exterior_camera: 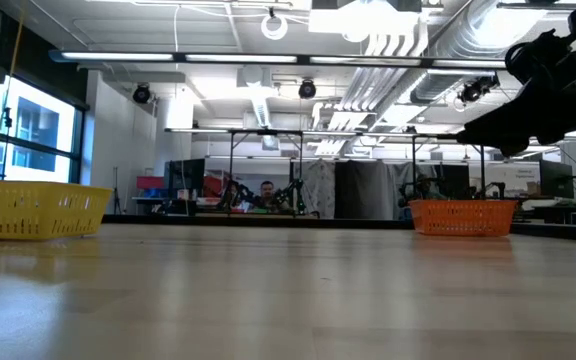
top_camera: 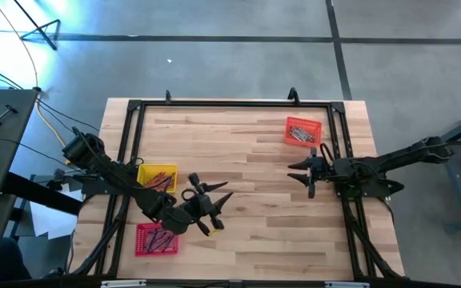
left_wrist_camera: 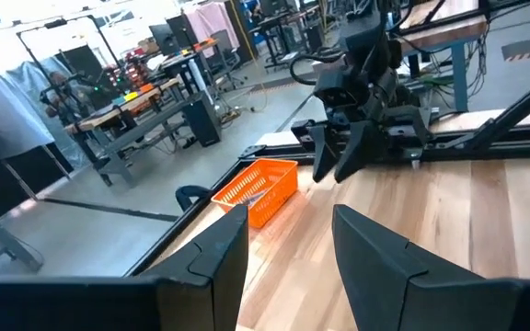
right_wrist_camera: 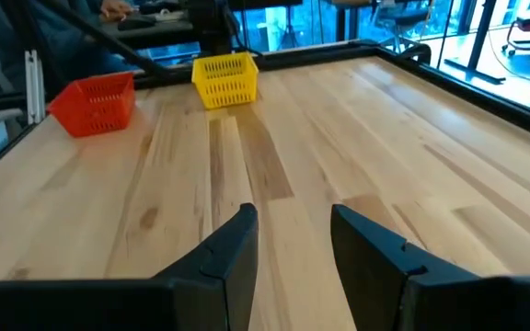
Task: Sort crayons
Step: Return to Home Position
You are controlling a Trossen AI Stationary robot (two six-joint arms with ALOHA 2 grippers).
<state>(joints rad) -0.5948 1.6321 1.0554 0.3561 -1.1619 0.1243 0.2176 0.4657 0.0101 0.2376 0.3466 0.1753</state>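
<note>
Crayons lie in three small trays: a yellow tray (top_camera: pixel 158 177) and a red tray (top_camera: pixel 157 238) at the table's left, and an orange tray (top_camera: pixel 303 131) at the far right. My left gripper (top_camera: pixel 214 206) is open and empty above the table, right of the yellow and red trays. My right gripper (top_camera: pixel 304 178) is open and empty, just near of the orange tray. In the left wrist view the orange tray (left_wrist_camera: pixel 258 190) stands beyond my open fingers; in the right wrist view the yellow tray (right_wrist_camera: pixel 225 78) and the red tray (right_wrist_camera: pixel 94 103) stand far off.
A black frame (top_camera: pixel 230 104) runs around the wooden table top (top_camera: pixel 254 232). Bare wood lies between the two grippers and along the near edge. Benches and a person show in the room behind, in the low view (exterior_camera: pixel 266 190).
</note>
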